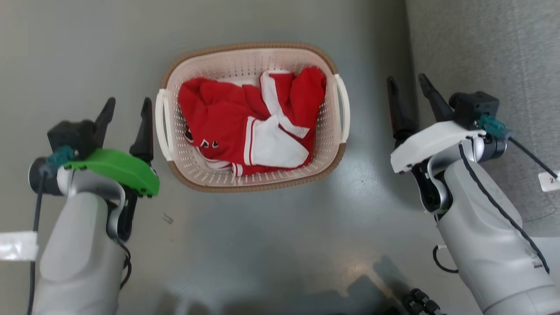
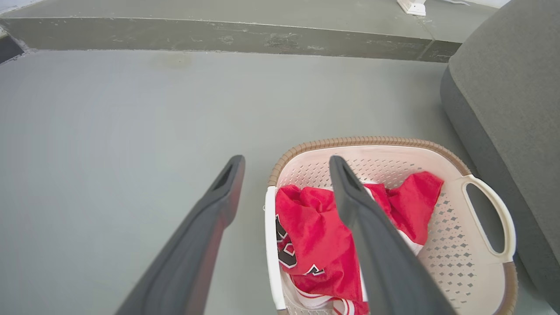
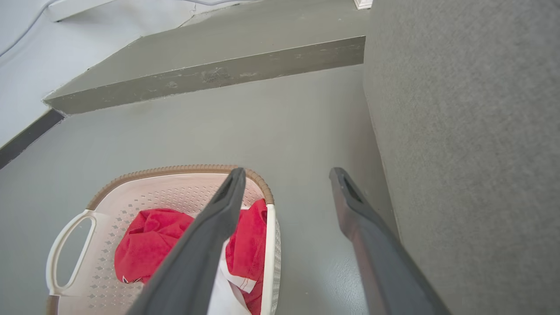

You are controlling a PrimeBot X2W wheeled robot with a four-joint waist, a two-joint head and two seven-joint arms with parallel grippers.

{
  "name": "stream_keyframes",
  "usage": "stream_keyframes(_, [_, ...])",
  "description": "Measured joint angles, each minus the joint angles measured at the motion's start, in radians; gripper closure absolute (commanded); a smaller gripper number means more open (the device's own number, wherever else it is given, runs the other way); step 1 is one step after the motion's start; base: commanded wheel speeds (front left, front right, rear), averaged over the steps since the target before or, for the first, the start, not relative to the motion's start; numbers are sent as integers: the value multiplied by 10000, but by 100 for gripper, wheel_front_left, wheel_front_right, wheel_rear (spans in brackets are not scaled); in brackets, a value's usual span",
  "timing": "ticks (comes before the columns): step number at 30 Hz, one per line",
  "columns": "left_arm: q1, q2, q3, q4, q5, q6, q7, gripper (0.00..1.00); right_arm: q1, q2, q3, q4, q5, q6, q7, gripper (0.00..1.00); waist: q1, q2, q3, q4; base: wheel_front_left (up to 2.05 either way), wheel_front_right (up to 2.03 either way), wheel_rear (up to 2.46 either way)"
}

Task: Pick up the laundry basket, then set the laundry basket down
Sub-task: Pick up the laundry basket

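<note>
The laundry basket rests on the grey floor in the head view's middle: cream perforated plastic, brown woven-look rim, a white handle on each side. A red and white garment lies crumpled inside it. My left gripper is open just left of the left handle, apart from it. To the right of the right handle my right gripper is open too, with a gap of floor between. The left wrist view looks down on the basket past my left gripper; the right wrist view has the basket beside my right gripper.
A grey upholstered block stands close to the right of the basket and right arm. A low step crosses the floor beyond the basket. Open grey floor lies in front of the basket and to its left.
</note>
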Motion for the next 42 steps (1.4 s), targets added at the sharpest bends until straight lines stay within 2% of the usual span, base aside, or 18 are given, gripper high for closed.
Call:
stream_keyframes(19, [-2034,-249,-807,1883,-623,-4,848,0,-1724,81,387,2123,313,777,144,0,0,0,1695,276,0,0,0])
stream_keyframes(31, [-2991,-299,-1294,2815,-1129,-12,1327,0,-2656,119,679,3367,732,961,510,0,0,0,2696,442,0,0,0])
stream_keyframes(42, [-3835,-372,-1837,3358,-1308,-12,1503,0,-3532,115,1103,3979,999,1127,794,0,0,0,3426,659,0,0,0])
